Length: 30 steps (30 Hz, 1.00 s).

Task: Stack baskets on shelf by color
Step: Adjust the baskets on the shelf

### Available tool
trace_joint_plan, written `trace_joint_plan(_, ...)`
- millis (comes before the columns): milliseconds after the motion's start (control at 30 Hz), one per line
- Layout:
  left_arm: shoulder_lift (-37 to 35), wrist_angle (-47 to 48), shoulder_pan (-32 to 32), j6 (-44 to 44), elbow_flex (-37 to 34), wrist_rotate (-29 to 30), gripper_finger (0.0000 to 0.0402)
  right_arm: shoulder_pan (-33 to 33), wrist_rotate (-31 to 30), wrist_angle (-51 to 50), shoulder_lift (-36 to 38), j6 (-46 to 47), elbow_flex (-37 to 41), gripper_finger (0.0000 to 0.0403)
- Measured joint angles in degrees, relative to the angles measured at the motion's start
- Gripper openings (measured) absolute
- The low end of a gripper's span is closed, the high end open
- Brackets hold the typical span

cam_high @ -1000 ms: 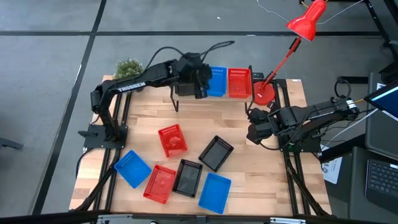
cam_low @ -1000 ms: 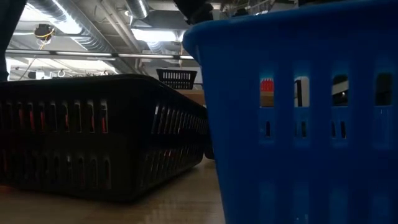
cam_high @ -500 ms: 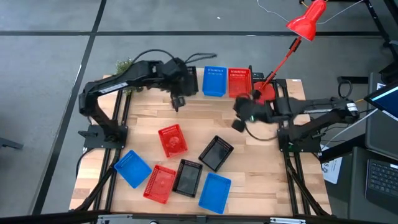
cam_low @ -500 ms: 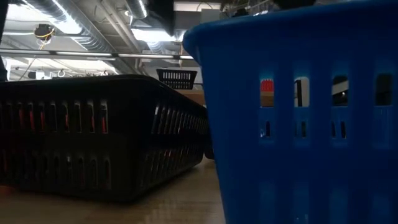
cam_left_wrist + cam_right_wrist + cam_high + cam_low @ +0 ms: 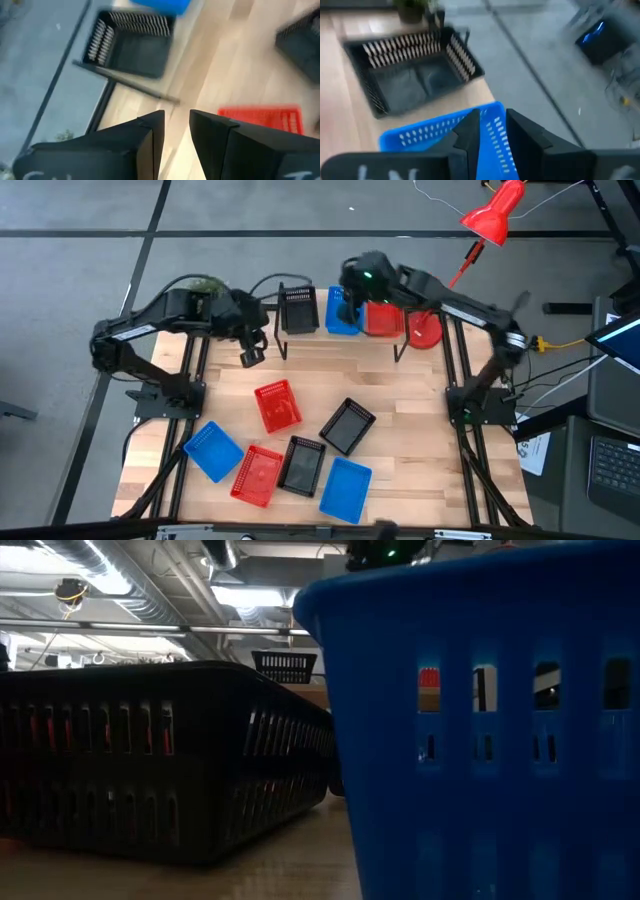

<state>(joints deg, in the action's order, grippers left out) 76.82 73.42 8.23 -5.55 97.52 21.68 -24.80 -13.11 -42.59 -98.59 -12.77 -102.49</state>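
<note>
Overhead, right gripper [image 5: 352,292] sits above the blue basket [image 5: 343,312] on the shelf [image 5: 400,340], far side of the table [image 5: 420,430]; fingers nearly together, narrow gap, holding nothing, one tip [image 5: 470,131] over the blue rim. Right arm reaches long from its base at the right edge, stretched leftward and away across the red basket [image 5: 384,314]. Left gripper [image 5: 251,352] hangs empty over bare table just near of the shelf's left end, fingers [image 5: 150,132] close with a slim gap; arm folded back toward the left edge. Black basket [image 5: 298,311] rests on the shelf's left end, beside the blue one. Six more baskets lie loose on the near half: red [image 5: 277,406], black [image 5: 347,425], blue [image 5: 213,450], red [image 5: 258,474], black [image 5: 302,465], blue [image 5: 346,488].
</note>
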Motion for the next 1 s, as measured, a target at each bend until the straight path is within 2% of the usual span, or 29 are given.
trace_joint_plan(100, -4.12, 0.7, -1.01, -4.15, -6.46, 0.01, 0.0084, -2.11, 2.38, -10.98, -7.52, -0.16, -9.74, 0.0095)
trace_joint_plan(200, -7.95, -2.18, -3.21, -7.32, -13.1, 0.62, 0.0084, -3.75, 5.41, -18.54, -13.08, -0.18, -15.61, 0.0095)
trace_joint_plan(367, -13.01, -6.15, -6.08, -10.42, -23.53, 2.23, 0.0084, -5.08, 6.23, -19.21, -17.74, -0.51, -18.35, 0.0095)
trace_joint_plan(500, -15.97, -8.82, -7.27, -12.36, -29.24, 3.15, 0.0084, -5.56, 6.32, -17.83, -19.46, -1.11, -18.35, 0.0095)
trace_joint_plan(667, -17.65, -11.33, -7.61, -12.34, -33.02, 3.25, 0.0084, -5.55, 6.3, -16.57, -20.33, -1.17, -18.35, 0.0095)
trace_joint_plan(1000, -17.9, -13.04, -7.59, -12.09, -33.45, 4.29, 0.0084, -5.46, 7.24, -12.25, -21.05, -2.07, -18.37, 0.0095)
